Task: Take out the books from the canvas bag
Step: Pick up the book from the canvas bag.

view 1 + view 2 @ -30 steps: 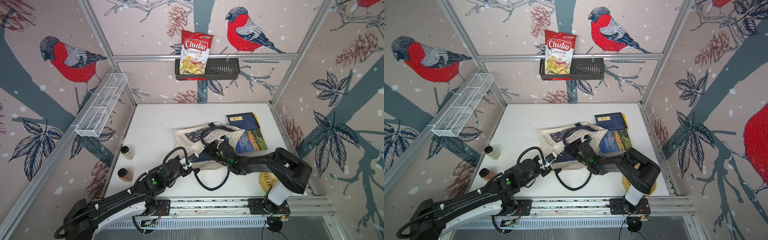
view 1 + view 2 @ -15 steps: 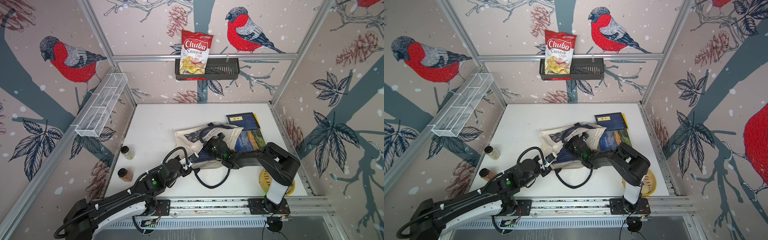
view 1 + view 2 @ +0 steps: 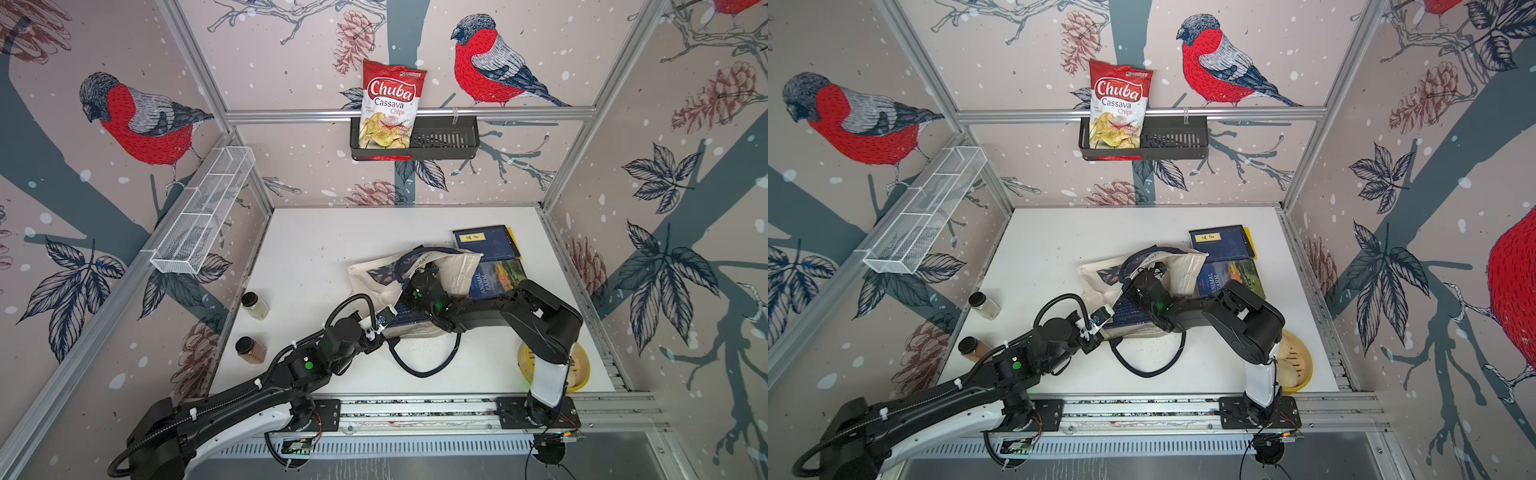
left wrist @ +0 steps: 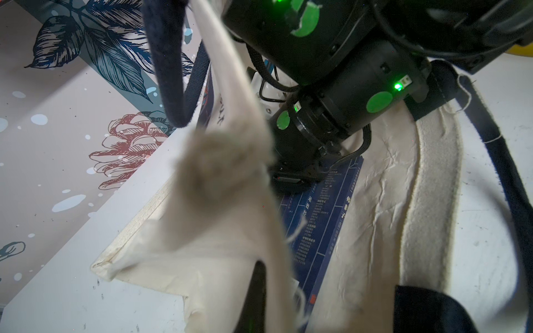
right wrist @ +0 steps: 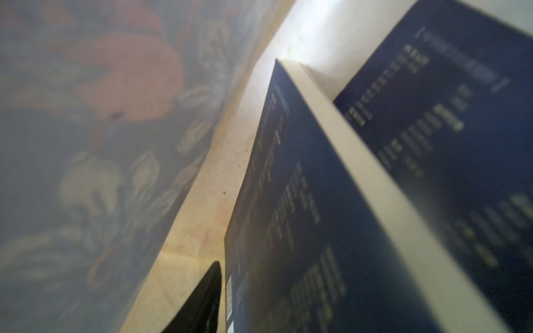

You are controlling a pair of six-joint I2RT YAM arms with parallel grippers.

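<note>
**In both top views**, the bag (image 3: 374,286) (image 3: 1096,286) lies flat on the table (image 3: 316,257), its mouth toward the arms. One strap (image 3: 415,374) is looped on the white surface. The left gripper (image 3: 387,316) (image 3: 1102,314) is pinched tight on the bag's upper cloth at the mouth and holds it raised. The right gripper (image 3: 415,278) (image 3: 1138,279) reaches inside, its fingers hidden by cloth. A navy book (image 3: 409,319) (image 3: 1127,312) shows in the mouth. Outside, Animal Farm (image 3: 498,278) touches the bag's right side. Beyond it, a far book (image 3: 486,243) lies on a yellow book (image 3: 514,245).

**Left wrist view:** bunched cloth (image 4: 225,201) is lifted over the navy book (image 4: 323,219), and the right arm (image 4: 331,72) enters above it.

**Right wrist view:** inside the bag, one finger (image 5: 202,302) lies against a navy cover (image 5: 302,201), with a second book (image 5: 447,115) beside it. Whether the jaws grip cannot be told.
</note>
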